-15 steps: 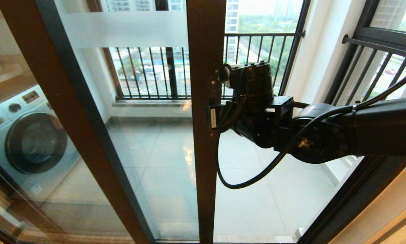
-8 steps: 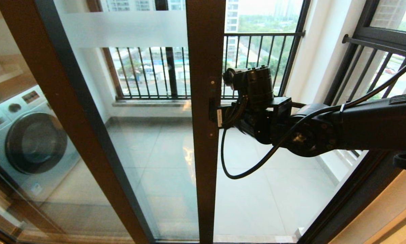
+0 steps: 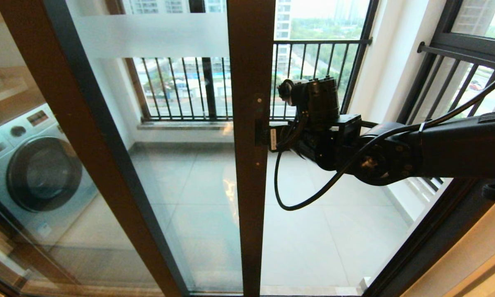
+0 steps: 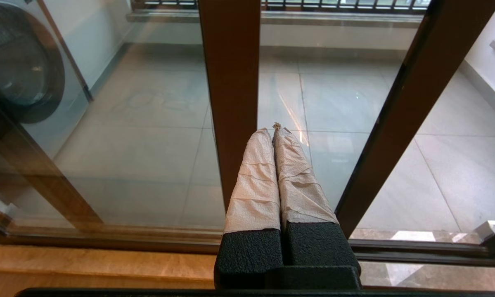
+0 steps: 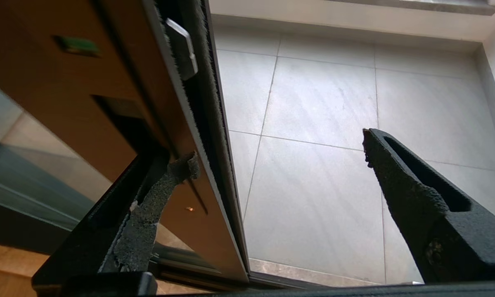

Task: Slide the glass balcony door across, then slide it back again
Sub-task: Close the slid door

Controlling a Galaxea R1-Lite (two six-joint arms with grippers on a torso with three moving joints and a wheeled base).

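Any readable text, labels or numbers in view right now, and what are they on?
None can be read.
White label on the right gripper: print too small.
Frosted band on the glass balcony door: no legible characters.
Washing machine panel: markings too blurred.

Washing machine (image 3: 32,173): white front-loader, round dark door, stands at the left end of the balcony, seen through glass; two knobs or panels on its top fascia. Also visible in left wrist view (image 4: 20,62).

Balcony floor (image 3: 313,231): large pale grey tiles, thin grout lines, glossy with light reflections.

Railing (image 3: 313,78): black vertical bars across the far window, above a grey stone sill (image 3: 181,126).

Side window (image 3: 466,70): dark frame, black bars, on the right wall; white wall (image 3: 391,62) between it and the far railing.

Outside: tall buildings, trees, a road.

Threshold (image 4: 107,264): tan stone strip along the bottom track.
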